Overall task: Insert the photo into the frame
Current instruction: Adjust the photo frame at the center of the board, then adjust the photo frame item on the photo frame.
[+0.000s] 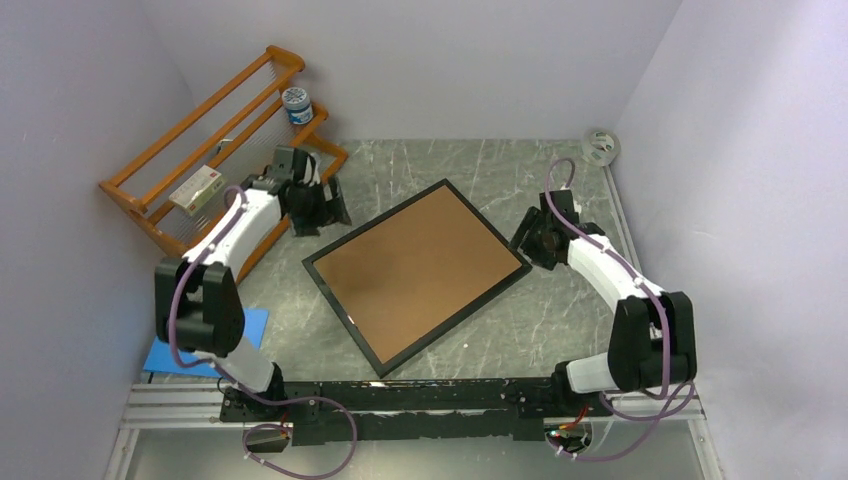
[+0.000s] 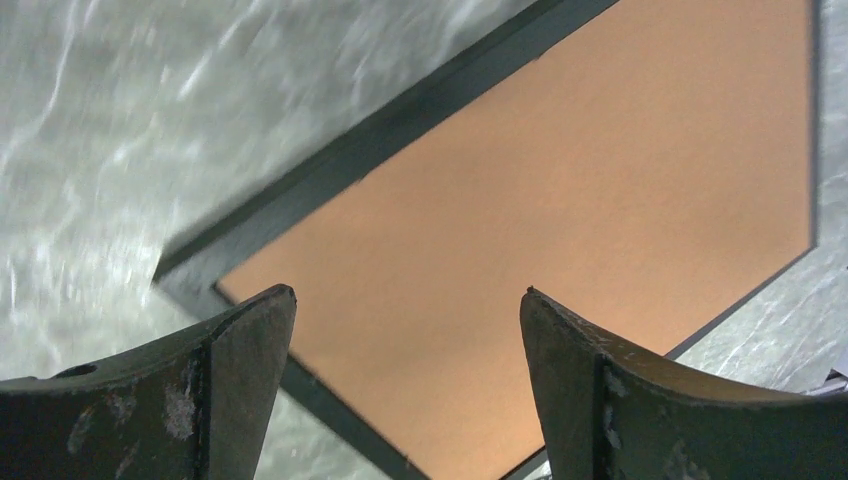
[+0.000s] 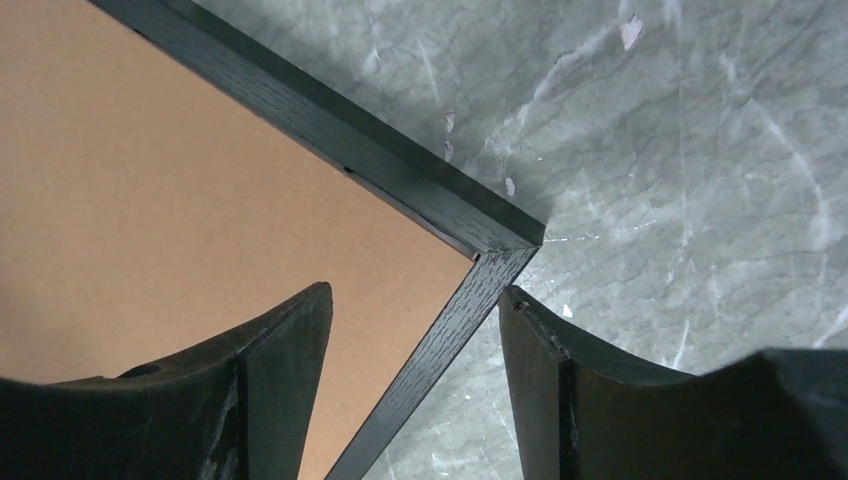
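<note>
The black frame [image 1: 341, 318] lies flat and turned like a diamond in the middle of the table, with a brown backing board [image 1: 415, 275] filling it. The photo is hidden. My left gripper [image 1: 328, 208] hovers off the frame's far-left side; in its wrist view it [image 2: 409, 292] is open and empty over the board [image 2: 560, 200] and the rim [image 2: 380, 135]. My right gripper [image 1: 527, 240] is at the frame's right corner. Its jaws [image 3: 416, 290] stand apart astride the rim [image 3: 330, 120] just below that corner, without visibly touching it.
An orange wooden rack [image 1: 200, 140] stands at the back left with a small box [image 1: 197, 187] on it and a blue-labelled jar [image 1: 297, 104] on its end. A blue sheet [image 1: 200, 345] lies at the left by the left arm. A tape roll [image 1: 600, 147] sits in the back right corner.
</note>
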`<state>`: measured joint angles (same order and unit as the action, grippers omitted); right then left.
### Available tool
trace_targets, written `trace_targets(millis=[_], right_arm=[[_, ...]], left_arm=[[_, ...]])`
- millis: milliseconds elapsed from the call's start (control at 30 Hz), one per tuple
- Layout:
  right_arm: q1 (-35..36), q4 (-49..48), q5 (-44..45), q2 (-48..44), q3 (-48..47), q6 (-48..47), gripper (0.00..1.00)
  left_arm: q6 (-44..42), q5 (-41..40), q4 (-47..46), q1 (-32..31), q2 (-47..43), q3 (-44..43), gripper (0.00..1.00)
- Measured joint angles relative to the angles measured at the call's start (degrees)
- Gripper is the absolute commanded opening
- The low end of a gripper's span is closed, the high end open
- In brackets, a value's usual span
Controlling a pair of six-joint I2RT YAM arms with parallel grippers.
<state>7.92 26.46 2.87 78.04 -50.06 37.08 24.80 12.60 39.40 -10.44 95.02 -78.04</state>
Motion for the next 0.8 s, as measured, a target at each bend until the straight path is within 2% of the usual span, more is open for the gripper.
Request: trace_targets(millis=[167, 400, 633, 800], right_arm=[[-0.39, -1.42, -3.37, 4.00, 0.00, 1.05, 0.57], [-0.90, -3.58, -5.79, 8.07, 0.00, 3.19, 0.53], [-1.29, -3.54, -5.77, 8.76, -0.07, 5.01, 0.53], [-1.53, -3.48, -5.81, 8.87, -0.07, 6.08, 0.53]], left_arm=[[4.22, -1.99, 0.66, 2.32, -7.13, 12.15, 0.88], [9.40, -1.75, 0.42, 3.87, -11.02, 23.52, 0.87], [10.08, -1.33, -1.05, 4.79, -11.54, 24.04, 0.87], [6.91, 0.33, -1.88, 5.01, -7.80, 16.55, 0.86]])
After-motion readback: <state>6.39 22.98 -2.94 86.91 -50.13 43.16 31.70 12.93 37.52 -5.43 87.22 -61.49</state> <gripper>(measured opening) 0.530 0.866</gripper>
